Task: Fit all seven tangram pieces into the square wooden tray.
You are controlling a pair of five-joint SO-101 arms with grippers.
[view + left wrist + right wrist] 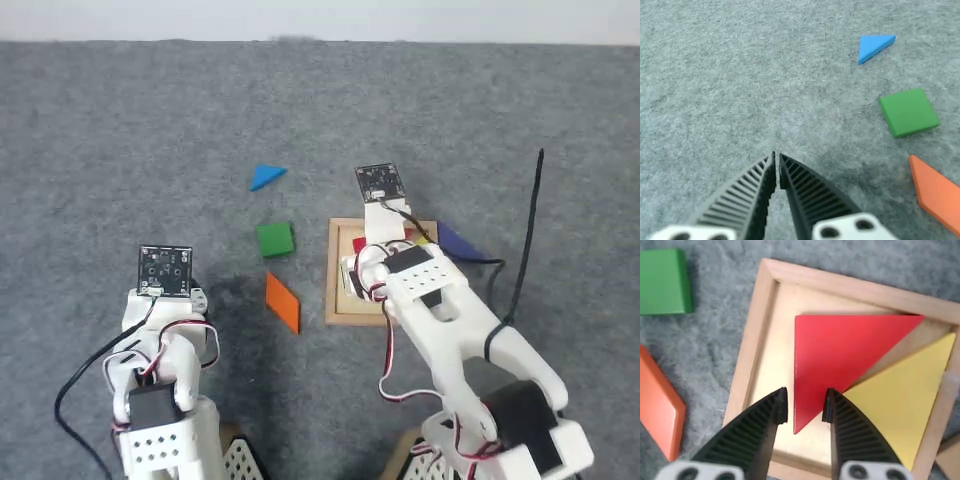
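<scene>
My right pincer (804, 405) hangs over the square wooden tray (747, 355), which sits right of the counter's (120, 130) middle. It is partly open, with its fingers on either side of the red triangle's (840, 350) sharp corner, and I can't tell whether they touch it. The red triangle lies flat in the tray with the yellow triangle (900, 405) beside it.

My left pincer (777, 162) is over bare counter near the front left. Its tips almost meet and it holds nothing.

The orange parallelogram (283, 301) lies just left of the tray. The green square (275, 239) is behind it, and the blue triangle (266, 177) is farther back again. A dark blue piece (458, 240) lies at the tray's far right corner.
</scene>
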